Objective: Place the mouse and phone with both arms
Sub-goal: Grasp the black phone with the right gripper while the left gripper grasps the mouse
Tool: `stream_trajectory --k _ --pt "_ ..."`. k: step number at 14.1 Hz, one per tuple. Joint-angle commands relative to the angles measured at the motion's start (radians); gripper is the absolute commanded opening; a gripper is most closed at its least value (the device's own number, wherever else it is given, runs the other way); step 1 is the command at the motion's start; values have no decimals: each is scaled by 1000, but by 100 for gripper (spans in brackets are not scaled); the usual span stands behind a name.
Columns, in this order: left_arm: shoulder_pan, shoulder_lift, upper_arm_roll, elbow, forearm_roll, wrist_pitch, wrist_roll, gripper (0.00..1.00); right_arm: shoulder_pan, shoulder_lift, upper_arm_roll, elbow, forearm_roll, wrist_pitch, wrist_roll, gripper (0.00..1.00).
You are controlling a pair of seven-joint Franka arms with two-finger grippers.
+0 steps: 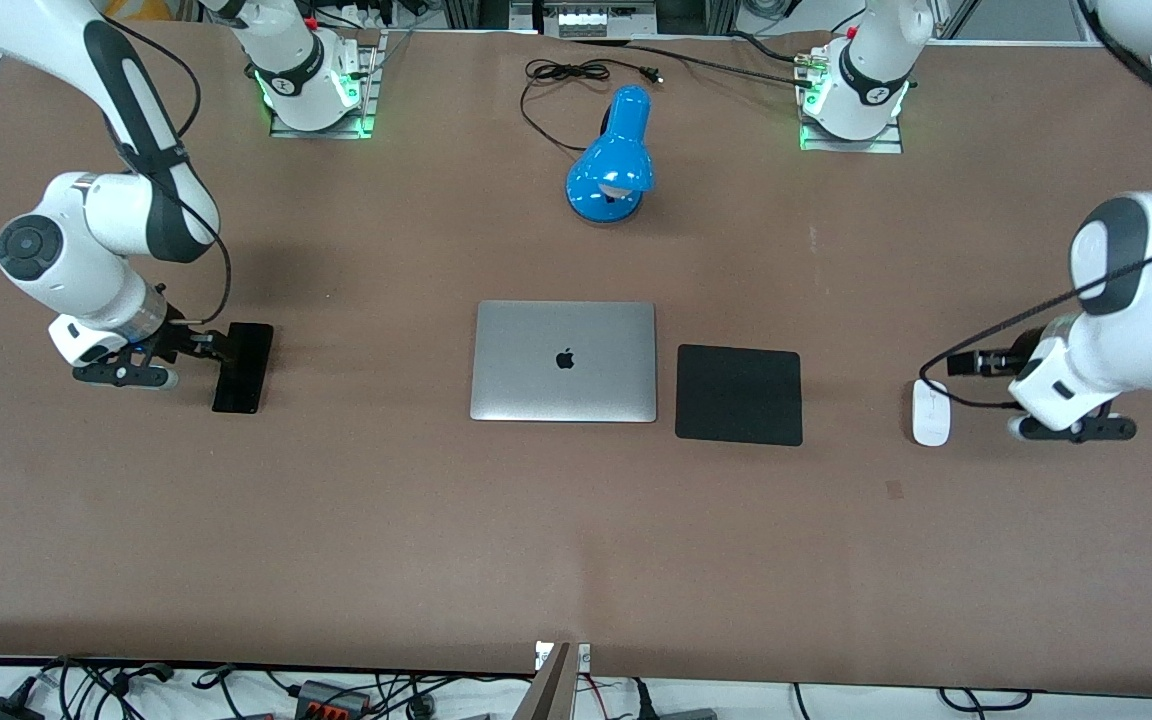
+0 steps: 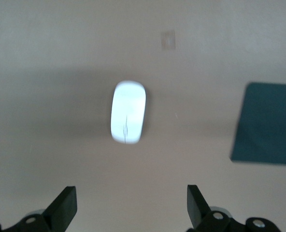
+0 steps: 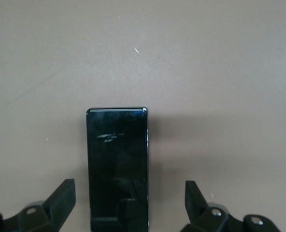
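a brown table [image 1: 436,540] seen from above, with wide bare surface on the side nearest the front camera and between the objects. a closed silver laptop [image 1: 563,361] lies at the middle, and a square black mat [image 1: 739,394] lies just beside it toward the left arm's end, apart from it by a thin strip of table. a blue desk lamp [image 1: 612,160] stands farther from the front camera than the laptop, between the two arm bases, its black cord looping farther still.

the phone [image 1: 242,367] lies flat toward the right arm's end of the table, well apart from the laptop; it is a slim black slab with a glossy face [image 3: 117,169] that shows faint reflections. the right tool [image 1: 198,345] is still well above the phone, its fingers [image 3: 61,199] spread wide, one on each side of the phone and clear of its long edges.

the mouse [image 1: 931,412] lies toward the left arm's end, well apart from the mat with bare table all around it; it is a small white oval [image 2: 128,112] with a thin grey centre line. the left tool [image 1: 976,363] is still high above the table and short of it, fingers [image 2: 193,204] spread wide and not touching it.
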Motion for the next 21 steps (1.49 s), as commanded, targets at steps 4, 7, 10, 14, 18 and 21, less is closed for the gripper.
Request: stream_trajectory --k 4,7,10,14,18,21 --pt "29 49 -1 -306 15 615 168 100 1 80 9 -10 -8 78 12 100" --pt "42 123 -2 -320 15 748 197 100 3 104 14 -8 -8 107 14 100" --pt "55 142 -2 -337 15 765 202 100 10 126 17 -8 -8 123 14 100" --pt "59 151 -2 -355 13 765 201 70 13 148 17 -10 -10 141 11 100" --pt "59 140 -4 -351 13 754 191 38 7 158 17 -8 -10 141 -3 52" --pt "56 107 -4 -340 13 745 188 37 7 151 17 -2 -11 138 -12 2"
